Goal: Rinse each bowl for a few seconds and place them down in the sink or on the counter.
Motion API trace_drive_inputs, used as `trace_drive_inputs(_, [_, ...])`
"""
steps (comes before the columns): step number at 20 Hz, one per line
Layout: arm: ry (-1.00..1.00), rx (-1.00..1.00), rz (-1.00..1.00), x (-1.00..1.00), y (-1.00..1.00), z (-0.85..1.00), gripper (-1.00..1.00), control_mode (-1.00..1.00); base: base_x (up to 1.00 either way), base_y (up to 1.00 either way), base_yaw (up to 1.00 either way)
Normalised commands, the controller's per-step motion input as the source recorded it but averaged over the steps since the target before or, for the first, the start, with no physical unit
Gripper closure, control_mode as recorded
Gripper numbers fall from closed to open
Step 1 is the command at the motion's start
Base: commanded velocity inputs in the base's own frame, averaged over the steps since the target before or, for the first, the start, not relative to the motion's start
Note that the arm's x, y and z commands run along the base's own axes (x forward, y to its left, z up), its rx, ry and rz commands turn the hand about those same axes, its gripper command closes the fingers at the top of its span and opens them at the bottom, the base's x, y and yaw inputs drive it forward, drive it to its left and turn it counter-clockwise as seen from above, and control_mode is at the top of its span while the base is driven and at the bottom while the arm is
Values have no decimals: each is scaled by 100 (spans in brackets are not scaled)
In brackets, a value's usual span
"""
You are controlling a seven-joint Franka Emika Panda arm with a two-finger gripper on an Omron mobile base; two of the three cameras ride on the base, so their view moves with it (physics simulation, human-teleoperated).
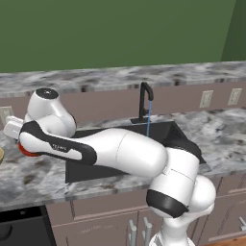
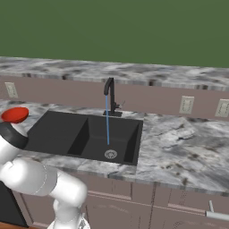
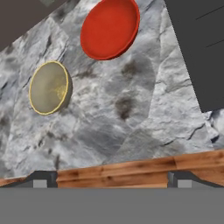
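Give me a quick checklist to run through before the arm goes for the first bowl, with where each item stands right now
1. Water running from the faucet into the sink: ok.
2. Red bowl on the counter, nothing on it: ok.
3. Tan bowl on the counter, apart from the red one: ok.
4. Gripper jaws wide open and holding nothing: ok.
5. Jaws lined up over a bowl: not ok, both bowls lie off toward the top of the hand view.
6. Height above the counter: cannot tell.

Marbled counter (image 3: 131,127) bears red bowl (image 3: 110,28) and tan bowl (image 3: 49,87).
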Motion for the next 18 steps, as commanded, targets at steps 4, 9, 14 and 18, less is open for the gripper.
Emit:
trace_drive_inputs(4, [0,0,0,15,8,-15,-100,-100,0,0,0])
trace_drive_inputs(9, [0,0,0,13,4,-8,-100,-100,0,0,0])
trace_drive_inputs(14, [0,1,0,10,16,-11,-100,-100,0,0,0])
trace_drive_inputs(18, [1,2,0,13,29,-14,-100,-100,0,0,0])
